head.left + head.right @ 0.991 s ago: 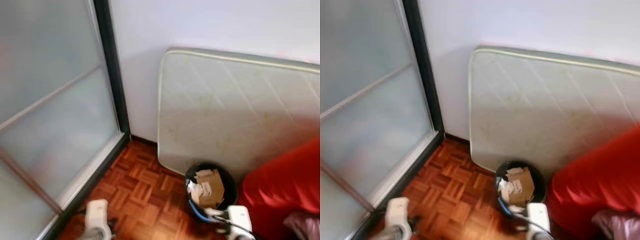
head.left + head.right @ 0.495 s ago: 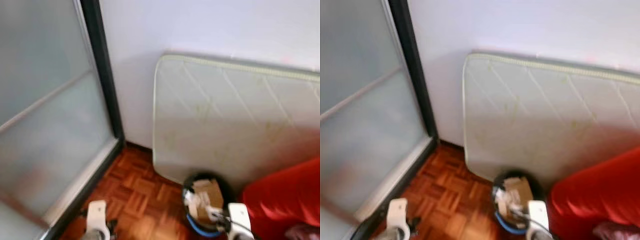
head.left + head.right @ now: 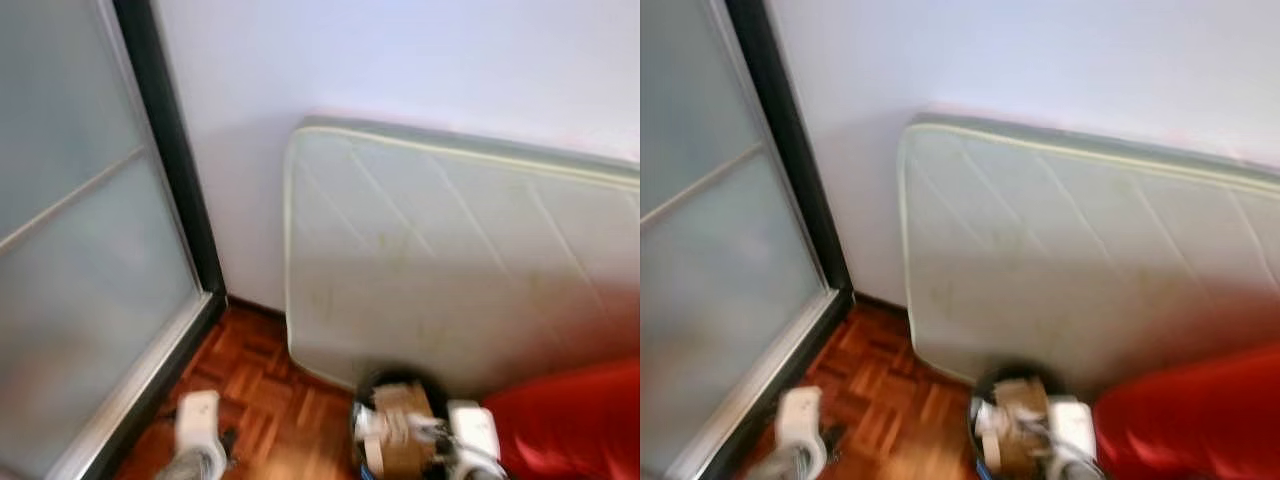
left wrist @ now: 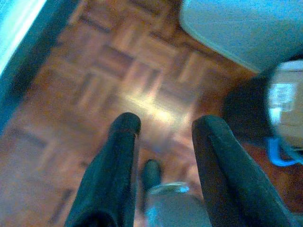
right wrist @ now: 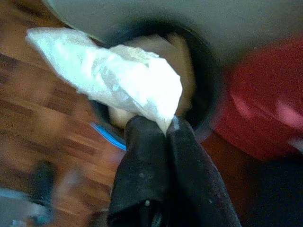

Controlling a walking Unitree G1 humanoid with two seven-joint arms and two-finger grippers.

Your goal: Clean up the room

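parquet (image 4: 142, 90), mattress (image 3: 450, 260) behind bin (image 5: 203, 99) | view panned since | right end effector (image 5: 166, 126) pinched on wrapper (image 5: 113, 78) over bin | left end effector (image 4: 163, 125) parted, empty

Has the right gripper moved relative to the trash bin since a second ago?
Yes. Earlier it sat at the bin's right edge; now the right gripper, shut on white wadded paper, is over the black bin opening.

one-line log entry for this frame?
phase: trash drop | right gripper: shut on white wrapper, above black bin | left gripper: open, idle over parquet floor
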